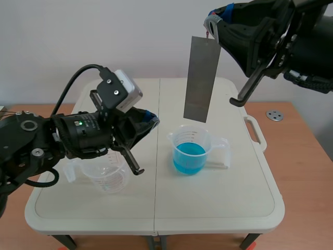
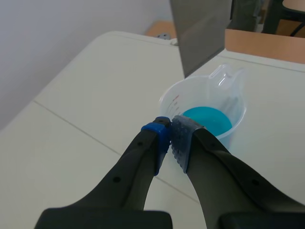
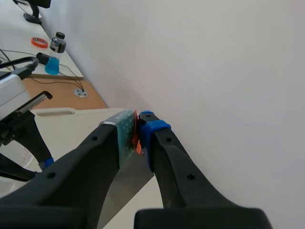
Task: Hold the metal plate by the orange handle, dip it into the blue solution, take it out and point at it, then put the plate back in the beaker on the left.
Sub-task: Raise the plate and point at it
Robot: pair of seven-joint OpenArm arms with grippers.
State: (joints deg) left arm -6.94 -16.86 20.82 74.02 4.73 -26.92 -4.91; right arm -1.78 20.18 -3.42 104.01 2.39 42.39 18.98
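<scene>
Metal plate [image 1: 202, 80] dangles by its orange handle [image 3: 137, 143] in my right jaws, left jaws closed empty; swinging could topple the blue beaker [image 1: 176, 138].

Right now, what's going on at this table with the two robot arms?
The right pincer is shut on the orange handle of a metal plate, which hangs upright above a beaker of blue liquid, clear of the liquid. The left pincer is shut on nothing, in the air to the left of that beaker and aimed toward it. An empty beaker stands under the left arm.
</scene>
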